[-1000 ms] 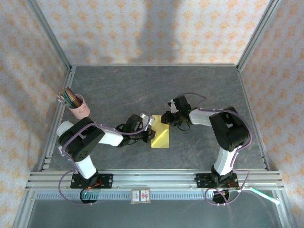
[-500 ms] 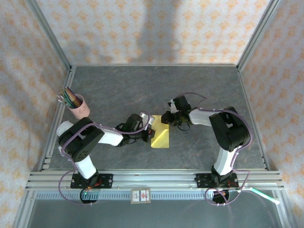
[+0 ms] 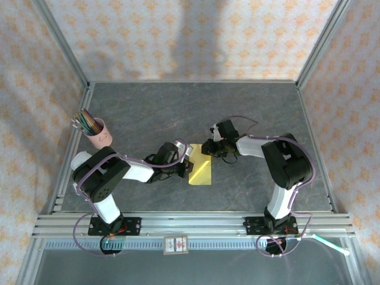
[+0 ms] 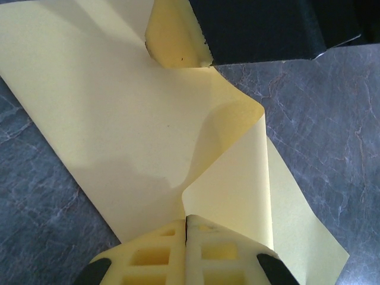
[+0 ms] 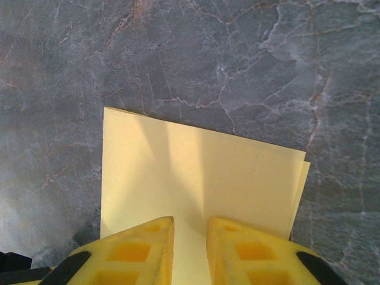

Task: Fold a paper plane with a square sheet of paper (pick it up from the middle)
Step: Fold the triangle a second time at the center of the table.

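**While the left hand pinches a flap**

Though mostly flat, the square sheet of paper lies folded double near the middle of the table, slightly toward its near edge. The left hand's fingers are pressed together on a curled-up flap on the side facing the left edge. The right hand, fingers narrowly apart, sits at the sheet's far end, both pads on the paper.

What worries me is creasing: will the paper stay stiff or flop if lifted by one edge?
Probably floppy: the paper buckles into a loose curl where pinched. Likely light and easily creased: its layered edge looks very thin.
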`<state>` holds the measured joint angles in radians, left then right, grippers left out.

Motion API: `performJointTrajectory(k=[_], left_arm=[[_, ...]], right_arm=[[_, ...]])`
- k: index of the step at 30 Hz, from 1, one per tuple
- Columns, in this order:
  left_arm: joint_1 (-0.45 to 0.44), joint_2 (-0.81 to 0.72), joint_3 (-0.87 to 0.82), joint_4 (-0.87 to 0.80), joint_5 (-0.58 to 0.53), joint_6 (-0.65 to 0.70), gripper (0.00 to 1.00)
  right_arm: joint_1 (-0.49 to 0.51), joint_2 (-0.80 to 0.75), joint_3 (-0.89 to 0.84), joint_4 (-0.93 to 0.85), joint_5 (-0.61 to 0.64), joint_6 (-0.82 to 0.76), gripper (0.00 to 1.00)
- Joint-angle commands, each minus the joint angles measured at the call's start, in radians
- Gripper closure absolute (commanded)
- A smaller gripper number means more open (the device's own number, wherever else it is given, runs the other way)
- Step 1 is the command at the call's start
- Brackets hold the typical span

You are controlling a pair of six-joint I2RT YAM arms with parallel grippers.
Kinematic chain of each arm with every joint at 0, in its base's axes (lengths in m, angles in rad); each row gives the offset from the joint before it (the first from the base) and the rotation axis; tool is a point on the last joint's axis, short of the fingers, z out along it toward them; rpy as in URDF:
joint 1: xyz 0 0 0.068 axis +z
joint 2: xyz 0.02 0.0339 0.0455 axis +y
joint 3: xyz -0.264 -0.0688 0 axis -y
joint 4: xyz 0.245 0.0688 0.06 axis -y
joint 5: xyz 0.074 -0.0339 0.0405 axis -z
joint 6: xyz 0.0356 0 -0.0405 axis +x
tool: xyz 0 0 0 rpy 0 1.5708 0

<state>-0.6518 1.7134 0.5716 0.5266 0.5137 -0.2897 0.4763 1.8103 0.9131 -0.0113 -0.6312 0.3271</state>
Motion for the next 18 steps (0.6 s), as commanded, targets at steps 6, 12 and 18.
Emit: performJointTrajectory(k=[6,12,18], left_arm=[[0.007,0.004,0.011,-0.026,-0.039,0.015,0.98],[0.007,0.014,0.016,-0.039,-0.047,0.023,0.98],[0.008,0.018,0.016,-0.039,-0.041,0.021,0.98]], right_arm=[[-0.001,0.046,-0.017,-0.096,0.096,-0.025,0.77],[-0.001,0.047,-0.015,-0.095,0.093,-0.023,0.77],[-0.001,0.046,-0.010,-0.102,0.094,-0.026,0.77]])
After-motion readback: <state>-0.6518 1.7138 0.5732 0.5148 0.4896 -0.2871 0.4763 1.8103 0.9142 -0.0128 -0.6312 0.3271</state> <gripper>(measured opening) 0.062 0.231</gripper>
